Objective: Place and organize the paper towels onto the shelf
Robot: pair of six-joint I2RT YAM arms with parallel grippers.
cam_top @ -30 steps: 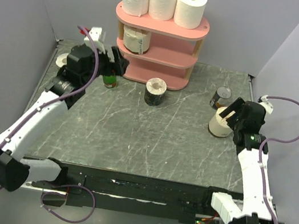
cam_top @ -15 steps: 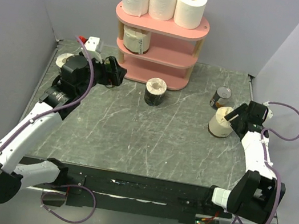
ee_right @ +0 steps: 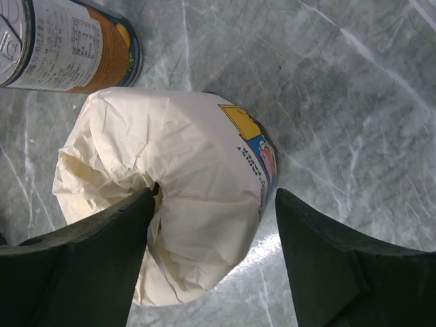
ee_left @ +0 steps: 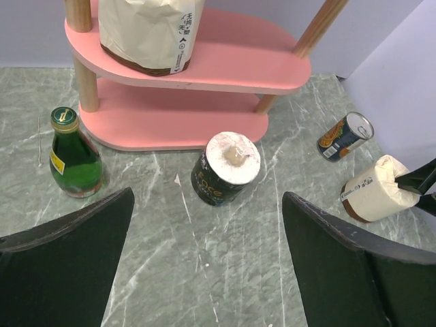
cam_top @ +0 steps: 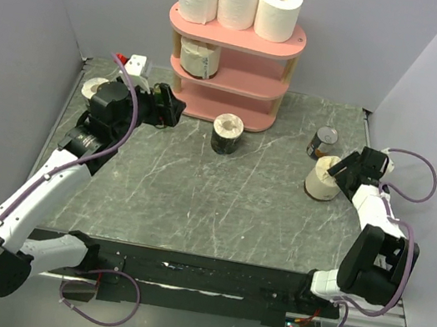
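The pink shelf point(cam_top: 233, 42) stands at the back with three white paper towels point(cam_top: 237, 1) on its top board and a cream one point(cam_top: 196, 58) on the middle board point(ee_left: 225, 58). A dark-banded roll point(cam_top: 227, 134) stands upright on the table, ahead of my open, empty left gripper point(cam_top: 169, 107) in the left wrist view point(ee_left: 226, 169). My right gripper point(cam_top: 338, 169) is open around a cream roll point(cam_top: 322, 179): one finger is in its core, the other is outside and clear of its wall point(ee_right: 197, 197). Another roll point(cam_top: 94, 88) stands behind the left arm.
A metal can point(cam_top: 322, 142) lies just behind the right cream roll, also in the right wrist view point(ee_right: 65, 44). A green glass bottle point(ee_left: 73, 155) stands left of the shelf's bottom board. Purple-grey walls close in the left, right and back.
My right arm has folded, its elbow moving away from the near edge, with the gripper staying at the cream roll. My left gripper has shifted slightly toward the front, uncovering the roll behind it.
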